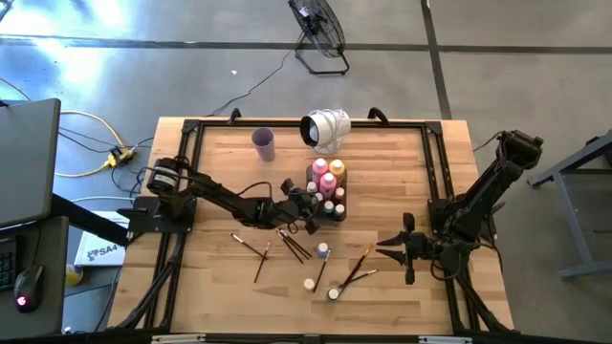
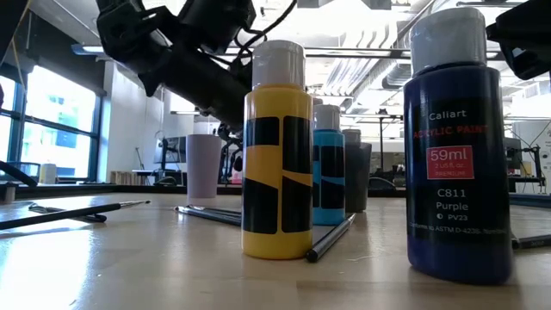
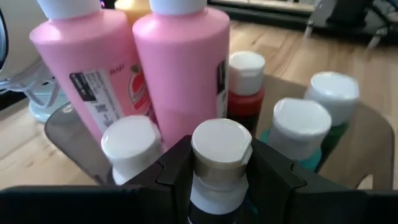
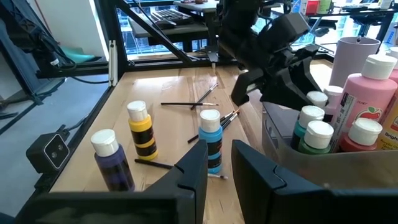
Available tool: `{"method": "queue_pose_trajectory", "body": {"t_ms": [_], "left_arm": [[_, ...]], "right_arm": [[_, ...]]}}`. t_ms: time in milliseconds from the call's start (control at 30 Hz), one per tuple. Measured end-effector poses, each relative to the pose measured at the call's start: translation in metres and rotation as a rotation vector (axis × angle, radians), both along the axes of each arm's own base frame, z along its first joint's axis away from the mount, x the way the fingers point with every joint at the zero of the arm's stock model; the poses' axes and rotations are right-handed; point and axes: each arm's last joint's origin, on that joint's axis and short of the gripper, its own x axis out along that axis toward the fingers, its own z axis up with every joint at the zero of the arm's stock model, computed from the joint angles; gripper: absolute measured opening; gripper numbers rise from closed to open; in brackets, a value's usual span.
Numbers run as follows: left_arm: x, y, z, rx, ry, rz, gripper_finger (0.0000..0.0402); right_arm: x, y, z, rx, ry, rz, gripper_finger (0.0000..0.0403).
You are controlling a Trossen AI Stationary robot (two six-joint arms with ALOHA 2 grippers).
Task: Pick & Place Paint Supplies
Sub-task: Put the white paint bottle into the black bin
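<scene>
Overhead: left gripper (image 1: 311,218) sits at the near-left corner of the grey tray (image 1: 328,194), which holds two pink bottles (image 1: 319,170), one orange bottle (image 1: 336,169) and a cluster of small capped bottles I can't count from here. Three small bottles stand loose on the table: blue one (image 1: 323,251), yellow one (image 1: 310,284), purple one (image 1: 333,294). Brushes (image 1: 251,245) lie scattered in front of the tray, roughly six, exact count unclear. Lilac cup (image 1: 264,143) stands at the back left, a white lamp (image 1: 326,128) behind the tray. Right gripper (image 1: 399,247) hovers over bare table at front right, holding nothing, fingers slightly apart

Low view: yellow bottle (image 2: 277,155), blue bottle (image 2: 328,168) and purple bottle (image 2: 457,155) stand upright; one brush (image 2: 331,238) lies beside the yellow bottle's base, two more brushes (image 2: 77,213) further left. Cup (image 2: 205,166) behind

Left wrist: fingers (image 3: 176,169) pinch one white-capped bottle (image 3: 220,163) from both sides at the tray's edge. Inside: two pink bottles, four more white caps (image 3: 132,140) visible

Right wrist: right gripper's fingers (image 4: 193,168) have a narrow gap, nothing between them. Three loose bottles ahead, left gripper (image 4: 273,78) at the tray (image 4: 292,163)
</scene>
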Motion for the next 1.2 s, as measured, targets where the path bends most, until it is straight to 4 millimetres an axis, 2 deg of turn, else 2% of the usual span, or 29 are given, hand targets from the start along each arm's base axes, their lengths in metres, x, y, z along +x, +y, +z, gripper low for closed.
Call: {"method": "queue_pose_trajectory", "body": {"t_ms": [400, 667, 1200], "left_arm": [[0.0013, 0.0, -0.0027, -0.013, -0.015, 0.008, 0.0124], [0.0013, -0.0003, -0.003, -0.014, -0.011, 0.0, 0.0146], [0.0009, -0.0004, -0.0038, 0.0, 0.008, -0.008, 0.015]], "right_arm": [[0.0, 0.0, 0.0, 0.0, 0.0, 0.0, 0.0064], [0.0, 0.0, 0.0, 0.0, 0.0, 0.001, 0.0064], [0.0, 0.0, 0.0, 0.0, 0.0, 0.001, 0.0064]]}}
